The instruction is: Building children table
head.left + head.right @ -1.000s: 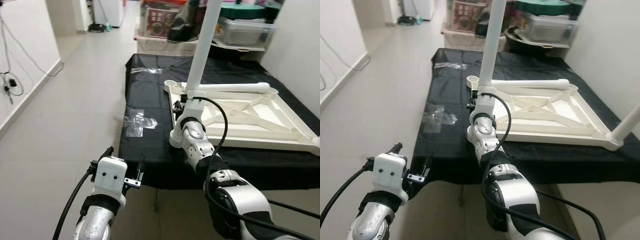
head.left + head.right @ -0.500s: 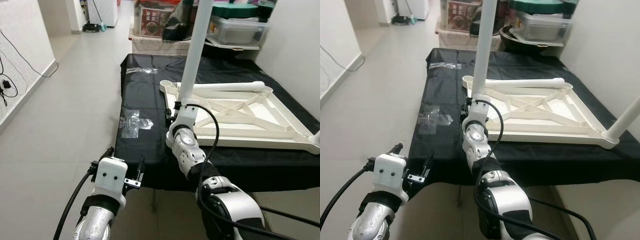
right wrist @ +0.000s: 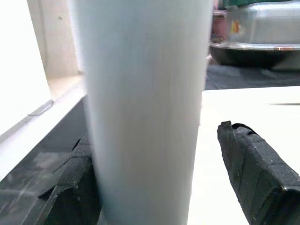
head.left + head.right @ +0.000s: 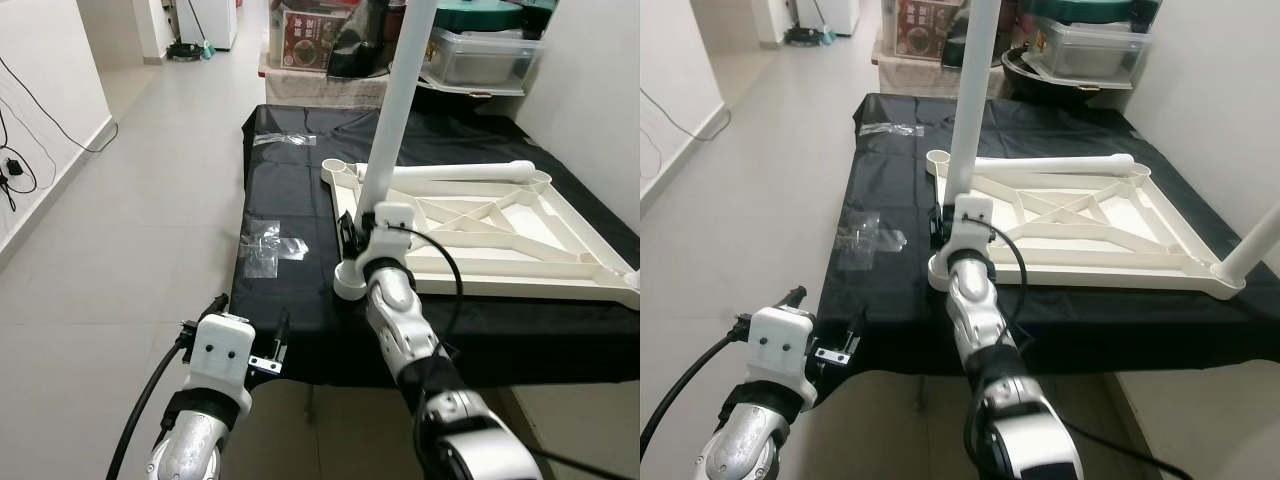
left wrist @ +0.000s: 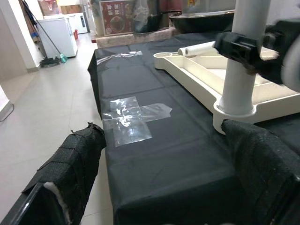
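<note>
At the table's [image 4: 300,300] front edge, the right gripper [image 4: 350,232] brackets the upright leg [image 4: 395,110], fingers apart; a sideways nudge could unseat it from the overturned tabletop [image 4: 480,235].

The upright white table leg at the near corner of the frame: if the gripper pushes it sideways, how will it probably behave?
The table leg looks like a stiff plastic tube, so it should hardly bend. Being tall over a small socket, it may lever or tilt there. Its smooth round surface may slip between the right gripper fingers, which look open around it.
</note>
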Robot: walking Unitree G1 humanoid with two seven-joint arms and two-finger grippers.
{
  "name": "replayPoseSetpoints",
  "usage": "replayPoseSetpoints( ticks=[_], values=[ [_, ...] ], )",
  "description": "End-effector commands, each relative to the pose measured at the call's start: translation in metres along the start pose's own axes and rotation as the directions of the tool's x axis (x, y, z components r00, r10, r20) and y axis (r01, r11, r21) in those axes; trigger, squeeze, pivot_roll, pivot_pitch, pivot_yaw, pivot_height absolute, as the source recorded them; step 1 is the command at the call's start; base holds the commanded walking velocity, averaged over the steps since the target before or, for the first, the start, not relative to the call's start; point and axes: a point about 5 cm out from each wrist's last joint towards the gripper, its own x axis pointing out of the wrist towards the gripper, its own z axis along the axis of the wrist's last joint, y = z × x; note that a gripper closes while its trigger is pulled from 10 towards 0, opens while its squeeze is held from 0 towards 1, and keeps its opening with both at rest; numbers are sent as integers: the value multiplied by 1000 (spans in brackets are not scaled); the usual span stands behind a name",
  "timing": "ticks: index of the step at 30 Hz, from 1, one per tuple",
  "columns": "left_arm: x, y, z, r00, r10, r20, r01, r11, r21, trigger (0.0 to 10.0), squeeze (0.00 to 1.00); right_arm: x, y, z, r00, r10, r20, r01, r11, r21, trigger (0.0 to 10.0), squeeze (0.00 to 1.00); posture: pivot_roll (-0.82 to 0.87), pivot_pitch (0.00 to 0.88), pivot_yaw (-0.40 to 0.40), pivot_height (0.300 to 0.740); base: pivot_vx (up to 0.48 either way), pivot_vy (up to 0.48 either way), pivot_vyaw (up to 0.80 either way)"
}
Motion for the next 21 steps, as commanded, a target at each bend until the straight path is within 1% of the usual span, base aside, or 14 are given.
replayPoseSetpoints(
  ticks=[1, 2, 3, 8, 11, 12, 13, 15, 16, 19, 21],
  values=[
    [0, 1, -3, 1000, -3, -12, 3, 1000, 5, 10000, 0, -6, -6, 2, 1000, 7, 22, -7, 1000, -8, 10000, 0, 42, 53, -58, 740, 0, 0, 0],
    [0, 1, -3, 1000, -3, -12, 3, 1000, 5, 10000, 0, -6, -6, 2, 1000, 7, 22, -7, 1000, -8, 10000, 0, 42, 53, -58, 740, 0, 0, 0],
    [1, 2, -4, 1000, -4, -14, 4, 1000, 7, 10000, 0, -15, -4, 4, 998, 50, 42, -49, 998, -31, 10000, 0, 39, 48, -50, 740, 0, 0, 0],
    [3, 3, -5, 1000, 1, -17, -1, 1000, 7, 10000, 0, -22, -4, 6, 994, 91, 58, -88, 995, -43, 10000, 0, 31, 47, -38, 740, 0, 0, 0],
    [3, 3, -5, 1000, 1, -17, -1, 1000, 7, 10000, 0, -22, -4, 6, 994, 91, 58, -88, 995, -43, 10000, 0, 31, 47, -38, 740, 0, 0, 0],
    [4, 4, -6, 1000, 4, -19, -4, 1000, 8, 10000, 0, -25, -7, 6, 992, 109, 64, -106, 993, -53, 10000, 0, 4, 45, -39, 740, 0, 0, 0],
    [4, 4, -6, 1000, 4, -19, -4, 1000, 8, 10000, 0, -25, -7, 6, 992, 109, 64, -106, 993, -53, 10000, 0, 4, 45, -39, 740, 0, 0, 0],
    [9, 5, -8, 1000, 9, -20, -9, 1000, 8, 10000, 0, -28, -9, 9, 983, 168, 79, -166, 985, -39, 10000, 0, -39, 44, -25, 740, 0, 0, 0],
    [9, 5, -8, 1000, 9, -20, -9, 1000, 8, 10000, 0, -28, -9, 9, 983, 168, 79, -166, 985, -39, 10000, 0, -39, 44, -25, 740, 0, 0, 0],
    [11, 5, -12, 999, 9, -30, -9, 1000, 11, 10000, 0, -35, -4, 7, 969, 236, 76, -235, 972, -24, 10000, 0, -50, 42, -13, 740, 0, 0, 0],
    [11, 5, -14, 999, 11, -36, -11, 1000, 13, 10000, 0, -37, -3, 4, 965, 253, 68, -253, 967, -17, 10000, 0, -48, 42, -8, 740, 0, 0, 0]
  ],
)
